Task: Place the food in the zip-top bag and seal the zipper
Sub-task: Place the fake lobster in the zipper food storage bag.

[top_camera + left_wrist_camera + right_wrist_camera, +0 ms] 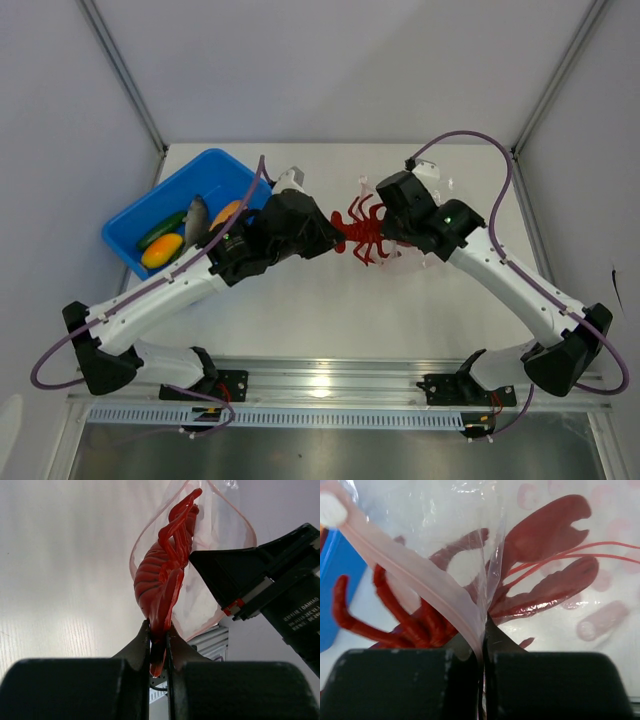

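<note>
— White table [300, 320] seen from above, pale walls round it. Where is the food?

— Most of it lies in the blue bin [120, 255] at the table's 9 o'clock. There is a green vegetable [160, 229], an orange-and-yellow piece [162, 250], a grey fish [197, 218] and another orange piece, partly under the left arm.

— And the red thing in the middle?

— That is a red toy lobster [161, 580], held near the table's centre. The left hand [158, 630] reaches in from 8 o'clock and pinches its tail end, one finger on each side.

— Is it in the zip-top bag [222, 530]?

— Partly. From the right wrist, the claws and thin feelers show through the clear dotted plastic (a duller red there). The legs at 8 o'clock of that view lie outside the mouth, bright and uncovered. The tail is outside too.

— Who holds the bag?

— The right hand [482, 632], coming from 4 o'clock. Its fingers are pressed together on the bag's mouth edge. The zipper [405, 562] runs up from them toward 10 o'clock. The mouth stands open around the lobster's body.

— How does the bag sit relative to the lobster?

— It is on the lobster's 3 o'clock side from overhead, with the two hands nearly facing each other across it.
</note>
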### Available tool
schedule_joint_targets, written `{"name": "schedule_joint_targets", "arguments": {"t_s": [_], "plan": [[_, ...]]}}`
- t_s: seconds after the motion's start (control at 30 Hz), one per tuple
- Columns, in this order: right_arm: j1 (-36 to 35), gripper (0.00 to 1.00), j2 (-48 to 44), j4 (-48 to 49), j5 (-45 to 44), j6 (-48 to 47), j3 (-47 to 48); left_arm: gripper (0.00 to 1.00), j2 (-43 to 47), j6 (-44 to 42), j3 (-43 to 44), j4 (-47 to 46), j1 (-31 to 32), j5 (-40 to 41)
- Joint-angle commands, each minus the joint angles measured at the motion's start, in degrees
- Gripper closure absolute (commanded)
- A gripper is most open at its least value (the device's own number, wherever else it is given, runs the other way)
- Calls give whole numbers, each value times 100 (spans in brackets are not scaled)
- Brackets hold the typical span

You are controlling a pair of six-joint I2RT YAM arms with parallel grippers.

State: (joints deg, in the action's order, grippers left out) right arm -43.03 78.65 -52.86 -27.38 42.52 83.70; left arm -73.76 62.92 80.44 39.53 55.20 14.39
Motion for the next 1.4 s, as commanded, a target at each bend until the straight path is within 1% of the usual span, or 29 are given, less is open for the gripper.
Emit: {"name": "schedule_joint_targets", "arguments": {"t_s": [0.0,0.03,0.1,0.17,0.2,0.3,0.37,0.47,0.53,0.67,0.77,0.97,1.1,1.2,1.37], "plan": [[-83,100,-139,302,426,485,42,99,73,178,-21,-914,140,-86],[-92,100,-201,398,452,494,-20,99,-59,125,415,-694,140,-112],[-118,100,-306,610,514,415,-99,99,-479,11,865,-142,140,-182],[-118,100,-280,637,601,327,-74,99,-631,-7,1086,-42,140,-366],[-153,100,-193,593,628,196,-47,99,-649,1,1079,-50,140,-393],[-311,100,-140,294,138,-76,-3,100,-412,-148,877,-349,131,-368],[-338,100,-218,233,-223,-244,-257,99,-175,-253,885,-288,123,-201],[-338,100,-473,267,-619,-560,-775,99,89,-393,859,-226,-44,-409],[-329,100,-693,338,-742,-744,-1134,99,212,-438,789,-209,-141,-498],[-329,100,-1018,531,-1006,-930,-1540,99,519,-517,657,-235,-325,-736],[-329,100,-1168,601,-972,-982,-1611,100,573,-500,516,-323,-431,-824],[-426,100,-1256,795,-699,-825,-1568,99,257,-333,586,-481,-458,-1184],[-662,100,-1098,769,-611,-570,-1279,99,-76,-236,578,-542,-361,-1105],[-830,100,-896,567,-672,-386,-1076,99,-192,-174,630,-578,-352,-1079],[-900,100,-860,400,-559,-69,-786,99,-350,-201,736,-534,-282,-772]]}}
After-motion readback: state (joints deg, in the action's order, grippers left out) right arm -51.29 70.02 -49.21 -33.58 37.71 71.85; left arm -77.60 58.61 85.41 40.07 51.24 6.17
